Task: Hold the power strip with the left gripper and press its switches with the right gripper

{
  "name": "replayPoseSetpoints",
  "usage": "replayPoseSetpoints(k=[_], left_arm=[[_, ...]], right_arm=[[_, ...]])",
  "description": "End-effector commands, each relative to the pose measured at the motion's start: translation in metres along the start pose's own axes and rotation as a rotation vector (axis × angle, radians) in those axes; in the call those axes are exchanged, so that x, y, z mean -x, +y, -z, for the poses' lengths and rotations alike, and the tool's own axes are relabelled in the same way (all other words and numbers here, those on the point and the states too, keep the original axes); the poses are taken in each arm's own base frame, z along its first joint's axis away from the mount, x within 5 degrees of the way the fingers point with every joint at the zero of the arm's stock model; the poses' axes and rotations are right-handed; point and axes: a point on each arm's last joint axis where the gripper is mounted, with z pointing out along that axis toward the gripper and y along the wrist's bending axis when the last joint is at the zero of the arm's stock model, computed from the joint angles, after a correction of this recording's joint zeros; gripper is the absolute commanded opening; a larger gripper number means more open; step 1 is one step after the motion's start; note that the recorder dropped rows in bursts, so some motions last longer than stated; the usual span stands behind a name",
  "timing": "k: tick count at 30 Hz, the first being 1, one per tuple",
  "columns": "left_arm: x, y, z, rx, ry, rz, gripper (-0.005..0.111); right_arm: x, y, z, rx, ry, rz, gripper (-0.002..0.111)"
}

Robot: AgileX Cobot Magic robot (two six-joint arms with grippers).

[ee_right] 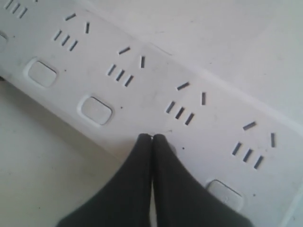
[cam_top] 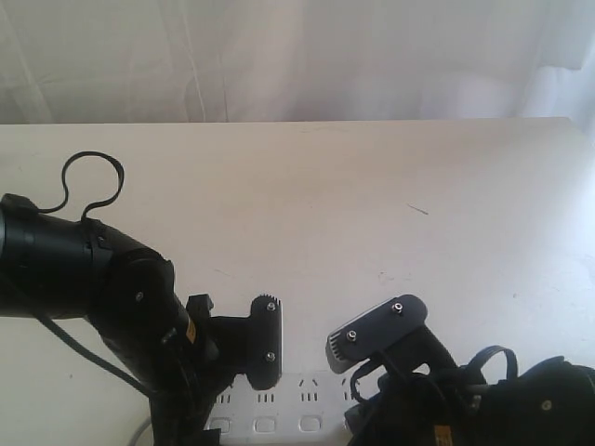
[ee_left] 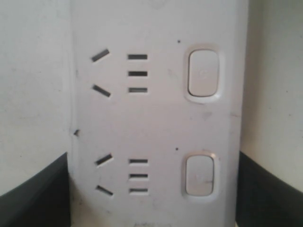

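The long white power strip point(cam_top: 297, 395) lies along the near table edge. In the left wrist view the power strip point(ee_left: 156, 123) sits between my left gripper's point(ee_left: 152, 191) dark fingers point(ee_left: 35, 201), which press on its two long sides, so the gripper is shut on it. Two switches point(ee_left: 203, 73) show there. My right gripper point(ee_right: 152, 139) is shut, its fingertips together and resting on the strip where a switch lies, hiding it. Other switches point(ee_right: 96, 110) flank it on both sides. In the exterior view the left gripper point(cam_top: 244, 358) and right gripper point(cam_top: 367, 401) both stand over the strip.
The pale table point(cam_top: 353, 204) stretches away behind the strip to a white curtain point(cam_top: 297, 56). A grey cord point(cam_top: 141, 429) leaves the strip's left end under the left arm. A black cable point(cam_top: 93, 181) loops above the left wrist.
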Motion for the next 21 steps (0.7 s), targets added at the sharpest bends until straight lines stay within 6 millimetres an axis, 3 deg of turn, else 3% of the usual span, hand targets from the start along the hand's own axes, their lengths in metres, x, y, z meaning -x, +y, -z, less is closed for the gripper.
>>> replayPoseSetpoints(k=[1,8,11,16,21], left_arm=[[-0.013,-0.012,-0.011,-0.087,0.101,-0.059,0.000],[-0.013,-0.012,-0.011,-0.087,0.101,-0.059,0.000],[-0.013,-0.012,-0.011,-0.087,0.101,-0.059,0.000],[-0.013,-0.012,-0.011,-0.087,0.101,-0.059,0.000],[-0.013,-0.012,-0.011,-0.090,0.103,-0.059,0.000]], right_arm=[[-0.017,0.001,-0.014,0.028,0.123,-0.013,0.000],[-0.040,-0.004,-0.045,-0.033,0.298,-0.003,0.000],[-0.039,-0.004,-0.045,-0.029,0.291,0.012,0.000],[-0.020,0.001,-0.023,0.016,0.162,0.011,0.000],[0.003,0.005,0.017,0.077,-0.047,0.006,0.000]])
